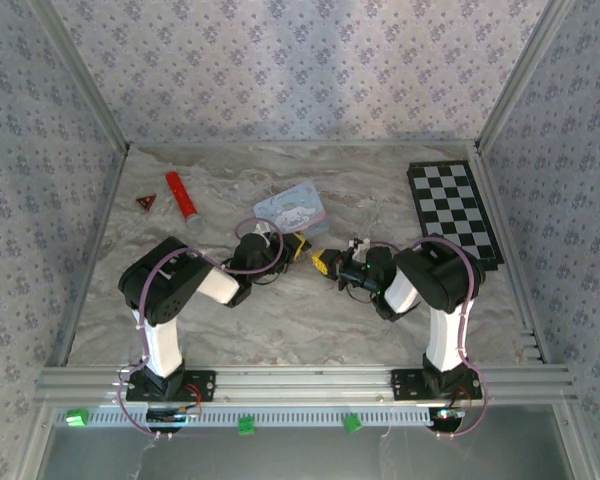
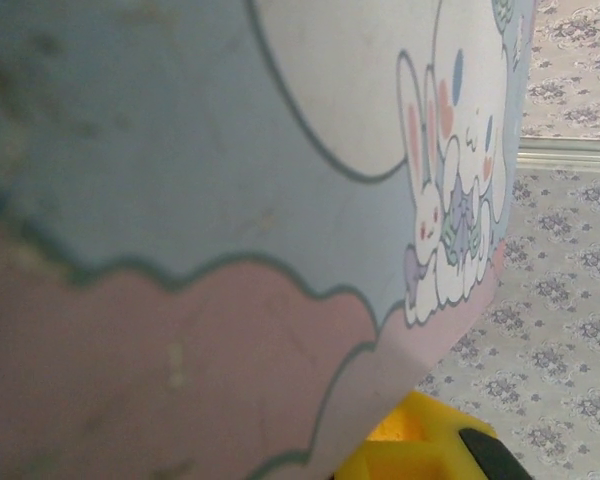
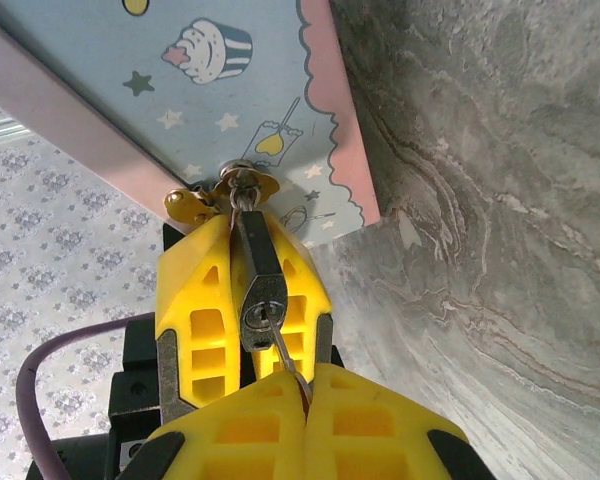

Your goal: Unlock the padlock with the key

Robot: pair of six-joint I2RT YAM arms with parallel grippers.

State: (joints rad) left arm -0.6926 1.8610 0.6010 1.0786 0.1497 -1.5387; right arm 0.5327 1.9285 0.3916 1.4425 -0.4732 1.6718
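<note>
Close against the right wrist lens, at the bottom of the frame, the right gripper (image 3: 305,415) is pinched tight on the key (image 3: 283,350). The key's tip meets the keyhole of the padlock (image 3: 255,285) at mid-frame. The left gripper (image 3: 250,245) clamps the padlock's body from both sides, just below the pastel tin (image 3: 230,90).

Of the key (image 3: 283,348) I saw a thin length of blade. Its head was buried between the pads of my right gripper (image 3: 305,385), and its tip was lost in the keyhole of the padlock (image 3: 257,262). My left gripper (image 3: 252,240) covered the padlock's flanks with its fingers. From my left wrist the cartoon tin (image 2: 280,200) was a blurred wall, cut off at top, left and bottom. From above, the padlock and the key were too small to tell.
</note>
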